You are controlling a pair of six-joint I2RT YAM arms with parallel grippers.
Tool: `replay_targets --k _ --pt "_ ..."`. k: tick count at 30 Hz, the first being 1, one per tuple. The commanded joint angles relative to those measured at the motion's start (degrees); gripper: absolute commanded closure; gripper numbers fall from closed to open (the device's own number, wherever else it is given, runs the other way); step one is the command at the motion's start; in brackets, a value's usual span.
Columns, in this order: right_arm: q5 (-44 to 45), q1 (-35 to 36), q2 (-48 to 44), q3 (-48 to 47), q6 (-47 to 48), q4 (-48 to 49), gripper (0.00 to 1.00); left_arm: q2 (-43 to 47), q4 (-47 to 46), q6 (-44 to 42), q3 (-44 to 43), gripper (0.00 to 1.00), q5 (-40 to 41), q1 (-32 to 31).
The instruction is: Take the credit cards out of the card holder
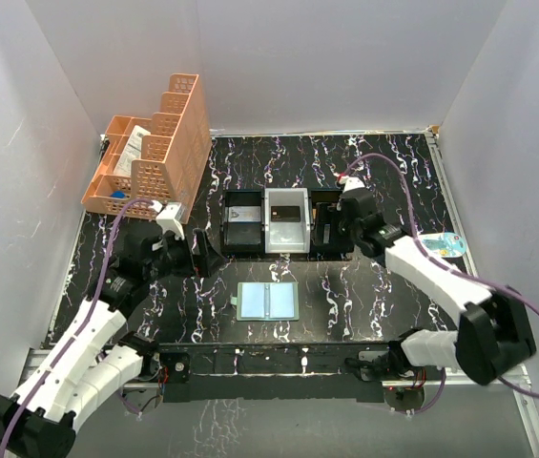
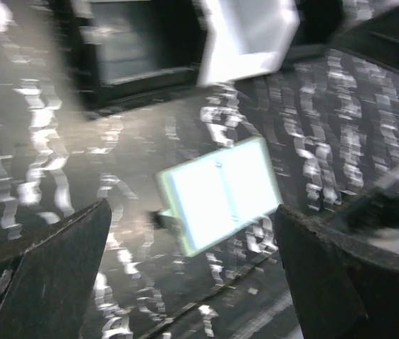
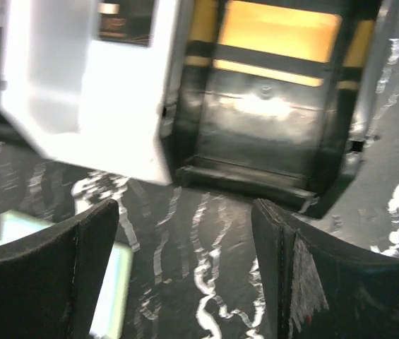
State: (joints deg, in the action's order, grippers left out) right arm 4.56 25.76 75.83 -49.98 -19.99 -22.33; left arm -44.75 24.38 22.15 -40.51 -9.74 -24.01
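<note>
White walls [image 1: 345, 57], black marbled tabletop [image 1: 345, 298]

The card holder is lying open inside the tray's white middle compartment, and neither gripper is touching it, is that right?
Not quite. The card holder lies open on the table in front of the tray, not inside its white middle compartment, as the top external view shows. The left gripper and right gripper are both clear of it.

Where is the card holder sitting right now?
In the top view the card holder lies open and flat near the middle of the table, just on the near side of the black-and-white tray, untouched.
</note>
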Motion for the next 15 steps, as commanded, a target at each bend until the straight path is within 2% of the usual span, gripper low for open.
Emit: replay_targets --k 1,2,4,6,9,13,15 --pt "-15.9 0.1 -12.1 6.7 -6.0 10.6 0.28 3.8 -13.7 12.1 6.0 0.01 -22.5 0.2" --pt "-21.5 0.1 -14.1 9.6 -9.5 13.8 0.3 4.0 -19.3 15.6 8.2 0.01 -25.4 0.0" --pt "-27.0 0.1 -16.7 16.5 -16.1 19.4 0.34 3.1 -26.8 21.1 11.5 0.03 -28.6 -0.6" --pt "-30.7 0.6 -18.0 21.2 -22.8 23.8 0.38 1.2 -27.1 21.7 12.0 0.04 -28.0 -2.5" --pt "-31.1 3.1 -19.2 25.3 -28.1 26.9 0.43 -2.4 -22.3 20.0 10.7 0.05 -20.1 -8.7" --pt "-27.6 8.7 -20.5 27.5 -29.9 25.8 0.44 -8.6 -17.4 20.6 7.8 0.09 -8.8 -21.2" --pt "-26.5 10.7 -20.7 28.4 -31.7 25.8 0.43 -10.5 -14.6 22.0 7.1 0.09 -1.9 -24.9"
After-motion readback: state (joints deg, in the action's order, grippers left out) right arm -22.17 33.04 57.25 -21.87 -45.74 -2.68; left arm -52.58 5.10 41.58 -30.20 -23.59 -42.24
